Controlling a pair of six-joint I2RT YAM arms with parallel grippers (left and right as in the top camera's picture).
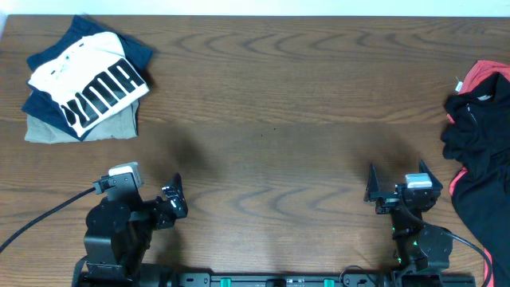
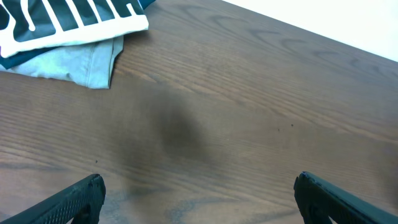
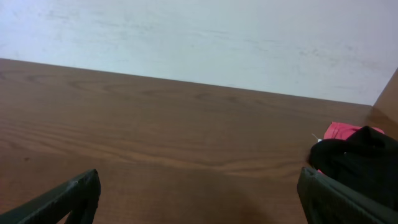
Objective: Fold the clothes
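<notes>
The white T-shirt (image 1: 92, 80) with big black lettering lies folded on top of a stack at the table's far left corner. Its lettered edge also shows at the top left of the left wrist view (image 2: 81, 22). My left gripper (image 1: 177, 199) is open and empty near the front edge, well short of the stack; its two fingertips (image 2: 199, 199) frame bare wood. My right gripper (image 1: 396, 182) is open and empty near the front right, also over bare wood (image 3: 199, 199).
Under the T-shirt lie a navy folded garment (image 1: 131, 44) and a light grey-blue folded garment (image 1: 119, 123). A crumpled black garment (image 1: 478, 135) with a red one (image 1: 486, 76) lies at the right edge, close to my right gripper. A white wall stands behind the table.
</notes>
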